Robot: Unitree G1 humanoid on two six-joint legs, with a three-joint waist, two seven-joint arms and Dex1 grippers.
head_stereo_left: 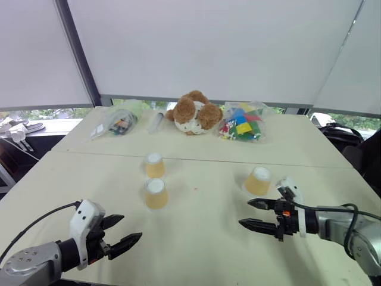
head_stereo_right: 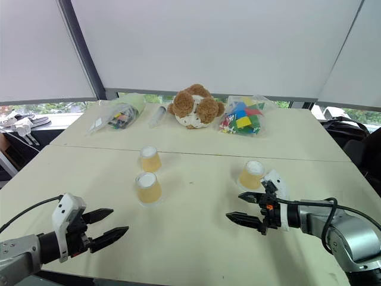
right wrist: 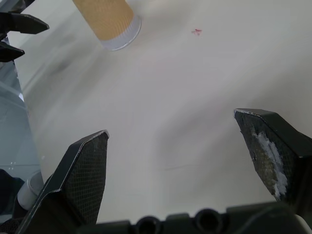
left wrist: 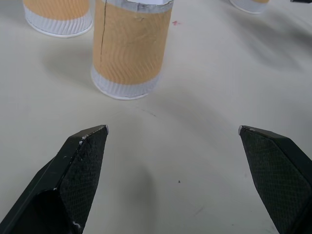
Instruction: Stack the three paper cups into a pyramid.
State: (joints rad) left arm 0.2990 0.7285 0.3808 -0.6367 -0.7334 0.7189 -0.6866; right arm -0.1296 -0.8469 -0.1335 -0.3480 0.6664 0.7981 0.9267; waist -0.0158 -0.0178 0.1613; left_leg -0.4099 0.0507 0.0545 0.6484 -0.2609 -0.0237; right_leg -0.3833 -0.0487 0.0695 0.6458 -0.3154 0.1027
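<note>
Three paper cups stand upside down and apart on the cream table (head_stereo_left: 196, 238): one near the middle (head_stereo_left: 156, 193), a second just behind it (head_stereo_left: 155, 165), a third off to the right (head_stereo_left: 258, 180). None rests on another. My left gripper (head_stereo_left: 119, 233) hovers open at the near left, short of the middle cup (left wrist: 131, 48), with nothing between its fingers. My right gripper (head_stereo_left: 256, 214) is open too, just in front of the right cup and apart from it. In the right wrist view one cup (right wrist: 109, 22) stands across the table.
Along the far side sit a brown teddy bear (head_stereo_left: 193, 112), a clear bag of coloured blocks (head_stereo_left: 243, 123), another clear bag (head_stereo_left: 118, 121) and a small clear tube (head_stereo_left: 156, 121). A seam (head_stereo_left: 196, 159) crosses the table behind the cups.
</note>
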